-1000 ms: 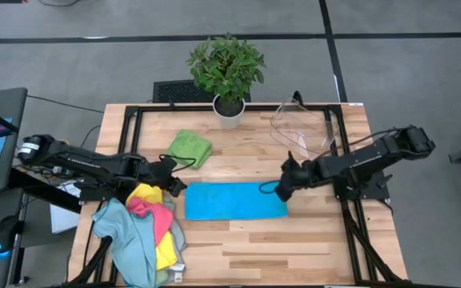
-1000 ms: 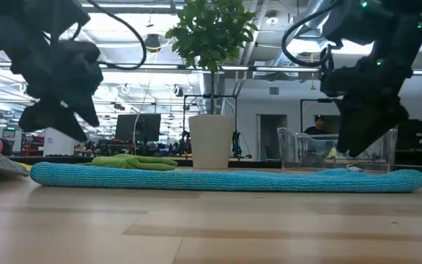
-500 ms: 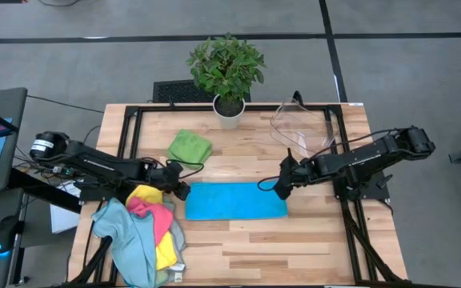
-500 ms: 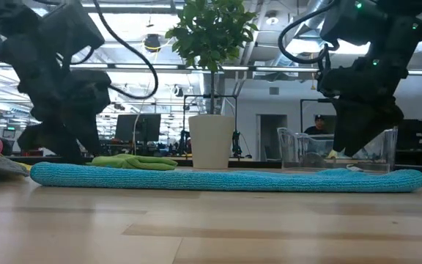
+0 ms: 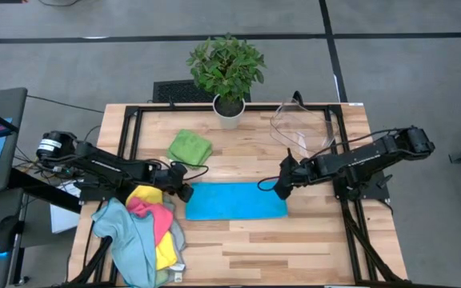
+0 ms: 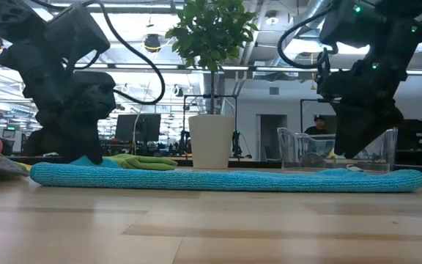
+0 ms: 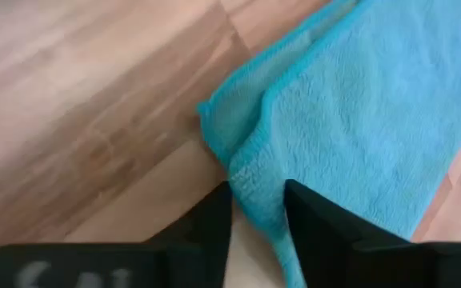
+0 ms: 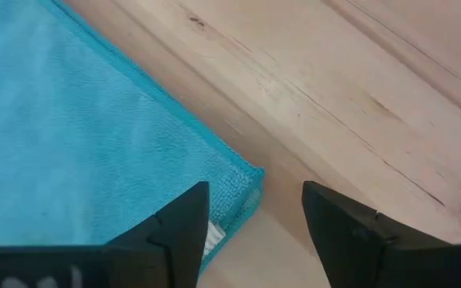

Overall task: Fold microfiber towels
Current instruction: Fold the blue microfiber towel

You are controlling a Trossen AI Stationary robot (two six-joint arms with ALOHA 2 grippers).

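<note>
Left hand point(image 7: 256, 210) is seen pinching the far-left corner of the blue towel point(image 5: 235, 201) lying flat on the counter point(image 5: 294, 248), while the right hand point(image 8: 254, 220), unclenched, straddles the opposite corner; uneven lifting could skew the fold.

Blue towel point(image 5: 235, 201), bright green towel point(image 5: 190, 148); pink, yellow, pale teal pile point(image 5: 144, 230); white pot point(image 5: 230, 114)

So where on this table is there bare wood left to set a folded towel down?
Free: the wide strip of table between the blue towel and the near edge, and the patch right of the folded green towel, before the clear bin. Crowded: the near-left corner under the towel pile, and both claws, left and right, at the blue towel's far corners.
</note>
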